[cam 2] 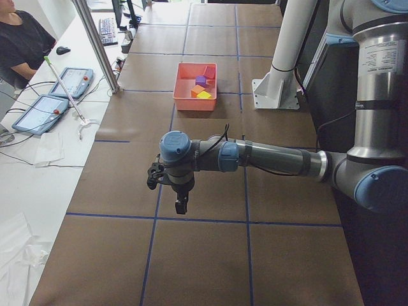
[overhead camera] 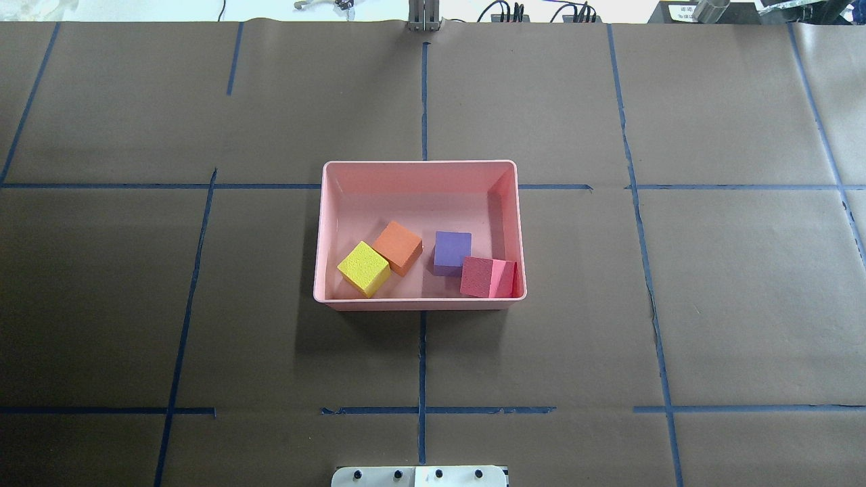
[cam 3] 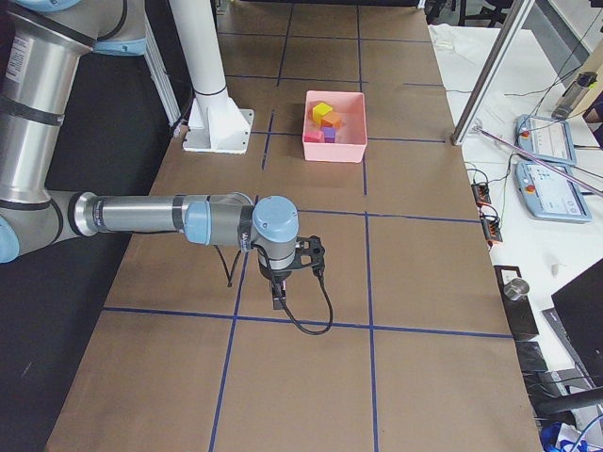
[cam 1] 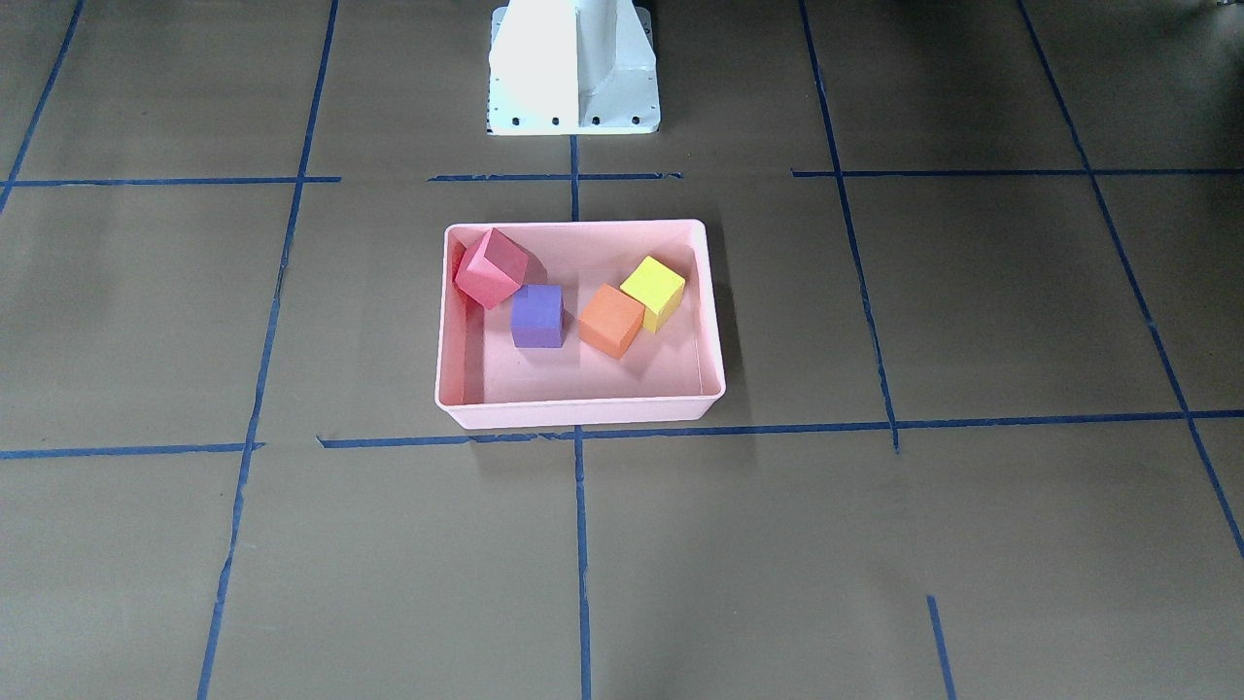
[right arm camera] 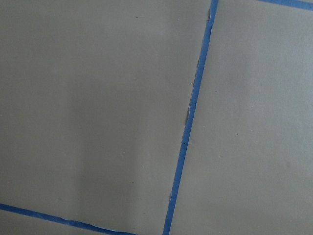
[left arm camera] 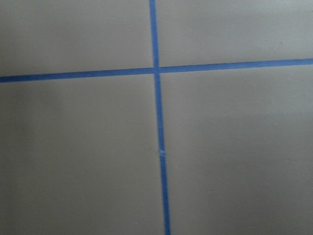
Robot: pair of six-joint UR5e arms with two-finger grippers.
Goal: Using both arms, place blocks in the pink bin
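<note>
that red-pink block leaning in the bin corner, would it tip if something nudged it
Probably: the red-pink block sits tilted against the pink bin wall, so a nudge would likely drop it flat. Its matte, foam-like surface suggests it is light and not slippery. Being a cube, it should not roll.

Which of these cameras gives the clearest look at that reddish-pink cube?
The exterior front-facing view: the red-pink block is large there and tilted against a corner of the pink bin. The overhead view shows it too, close to the rim. Both side views show it tiny; the wrist cameras miss it.
</note>
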